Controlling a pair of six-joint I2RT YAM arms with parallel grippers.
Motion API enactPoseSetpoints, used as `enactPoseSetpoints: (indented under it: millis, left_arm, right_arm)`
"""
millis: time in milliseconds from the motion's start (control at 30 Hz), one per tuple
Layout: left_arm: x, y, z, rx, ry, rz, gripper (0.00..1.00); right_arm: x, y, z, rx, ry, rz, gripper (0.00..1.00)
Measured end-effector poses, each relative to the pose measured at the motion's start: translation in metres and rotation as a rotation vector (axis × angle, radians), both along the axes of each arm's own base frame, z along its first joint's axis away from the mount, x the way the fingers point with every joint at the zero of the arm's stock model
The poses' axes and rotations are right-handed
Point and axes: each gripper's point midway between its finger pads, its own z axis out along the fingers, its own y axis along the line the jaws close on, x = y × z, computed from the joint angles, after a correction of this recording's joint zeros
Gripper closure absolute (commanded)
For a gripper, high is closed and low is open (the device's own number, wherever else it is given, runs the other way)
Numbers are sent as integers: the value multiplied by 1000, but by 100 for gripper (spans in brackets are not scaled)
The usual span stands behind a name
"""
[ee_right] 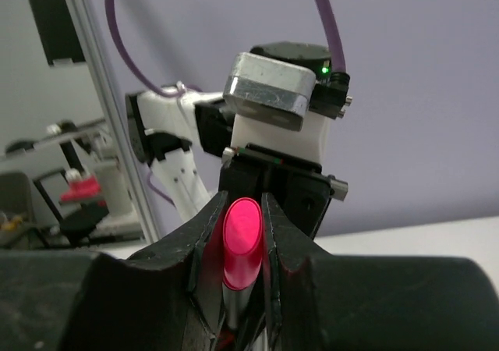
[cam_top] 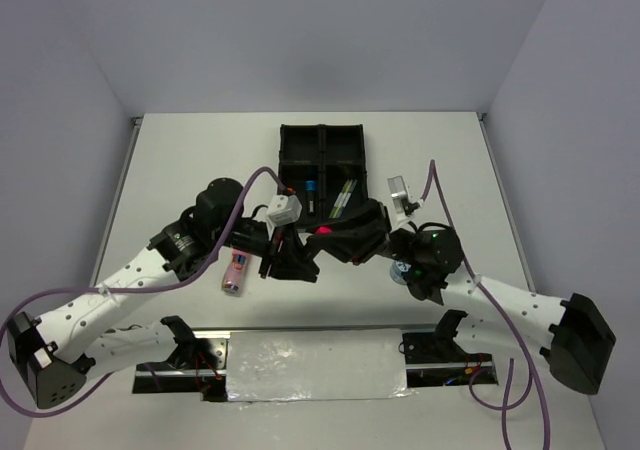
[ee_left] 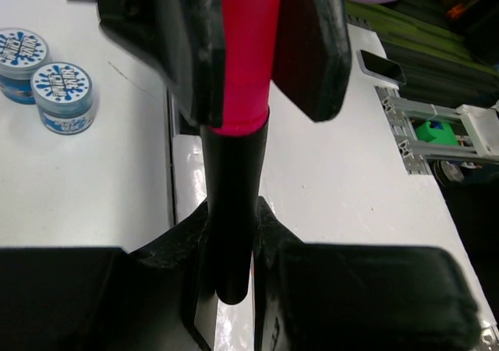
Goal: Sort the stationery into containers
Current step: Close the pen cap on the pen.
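Currently gripped at both ends just near of the tray (cam_top: 283, 155): pink-capped highlighter (cam_top: 322, 231), barrel clamped by left gripper (ee_left: 234, 238), cap pinched by right gripper (ee_right: 244, 214). Could uncap if tugged apart; could fall short of it if loosed early.

Angled inward from the near edge, elbows bent, meeting at mid-table: white-and-black left arm (cam_top: 130, 270), white-and-black right arm (cam_top: 500, 295). Black two-finger left gripper (ee_left: 232, 257) clamped on the barrel of a black highlighter with a pink cap (ee_left: 234, 195) — black two-finger right gripper (ee_right: 243, 249) pinched on the cap, tips facing.
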Motion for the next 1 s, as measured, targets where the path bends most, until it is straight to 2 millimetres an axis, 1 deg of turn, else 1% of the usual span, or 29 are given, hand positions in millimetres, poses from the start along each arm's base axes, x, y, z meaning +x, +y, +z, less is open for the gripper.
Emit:
enactPoseSetpoints:
  millis: [167, 233, 333, 500, 733, 1000]
  left_arm:
    - [-5, 0, 5, -33, -23, -30, 100]
    - [-7, 1, 7, -41, -33, -35, 100]
    - [-7, 4, 7, -40, -53, -28, 100]
    - [-6, 9, -1, -6, -79, -5, 100]
    - [0, 13, -7, 22, -120, 46, 100]
    - [-2, 21, -12, 53, -117, 65, 100]
  right_arm:
    - [-6, 17, 10, 104, 55, 41, 100]
    - [-7, 27, 11, 128, 80, 62, 100]
    - [-8, 33, 13, 157, 103, 84, 100]
    - [-11, 37, 6, 147, 102, 89, 100]
    - [-10, 37, 0, 80, 60, 38, 100]
    - [-13, 45, -6, 105, 58, 44, 100]
